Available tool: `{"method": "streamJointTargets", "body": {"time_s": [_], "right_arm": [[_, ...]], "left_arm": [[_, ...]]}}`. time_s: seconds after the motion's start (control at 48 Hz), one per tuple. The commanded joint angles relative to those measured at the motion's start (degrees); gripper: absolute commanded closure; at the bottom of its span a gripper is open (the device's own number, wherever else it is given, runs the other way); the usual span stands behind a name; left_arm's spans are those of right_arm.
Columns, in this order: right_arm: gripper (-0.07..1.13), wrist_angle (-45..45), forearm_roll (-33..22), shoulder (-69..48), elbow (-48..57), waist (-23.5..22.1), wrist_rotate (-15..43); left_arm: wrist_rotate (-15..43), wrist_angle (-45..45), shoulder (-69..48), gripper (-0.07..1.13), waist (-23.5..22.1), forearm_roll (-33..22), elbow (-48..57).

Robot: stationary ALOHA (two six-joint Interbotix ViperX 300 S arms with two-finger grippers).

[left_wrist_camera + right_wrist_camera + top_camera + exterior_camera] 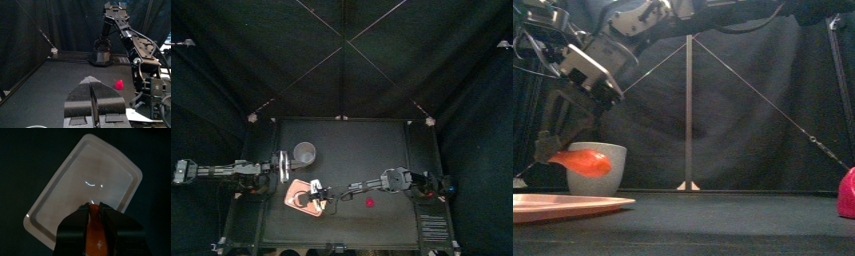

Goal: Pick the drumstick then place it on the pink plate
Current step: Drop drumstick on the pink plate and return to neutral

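An orange-red drumstick (584,161) hangs just above the pink plate (567,204), with my right gripper (560,148) shut on it. In the right wrist view the drumstick (95,228) sits between the jaws, and the plate (73,188) lies directly below. The right arm reaches past the middle, so the right gripper (315,191) is over the plate (291,190) at the table's front left. My left gripper (93,84) is shut on nothing. In the top view the left gripper (286,172) rests beside the grey cup.
A tall grey speckled cup (305,153) stands behind the plate, close to both grippers. A small red toy (369,202) lies right of the plate under the right arm; the front view shows the toy (847,195) at the far right.
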Motion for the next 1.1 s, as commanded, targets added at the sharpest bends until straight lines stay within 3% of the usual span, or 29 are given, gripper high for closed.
{"method": "streamJointTargets", "body": {"time_s": [0.021,0.271,0.625,0.792,1.104], "right_arm": [[0.46,1.23,0.7,-0.79,-4.83,0.18,-0.18],[0.13,1.93,1.49,0.88,-7.65,0.35,0.0],[0.12,-0.44,2.64,-5.36,-0.53,0.0,0.97],[0.12,-10.9,2.46,-12.92,10.2,-0.18,4.57],[0.12,-39.02,2.81,-30.59,32.7,-0.97,8.0]], "left_arm": [[-0.09,-0.62,0.09,0.85,0.18,0.0,-0.44],[-0.18,-0.62,0.09,0.85,0.18,-0.09,-0.18],[-0.18,-0.62,0.09,0.85,0.18,-0.18,-0.09],[-0.18,-0.62,0.0,0.85,0.18,-0.18,0.09],[-0.18,-0.62,0.0,0.85,0.18,-0.18,0.18]]}}
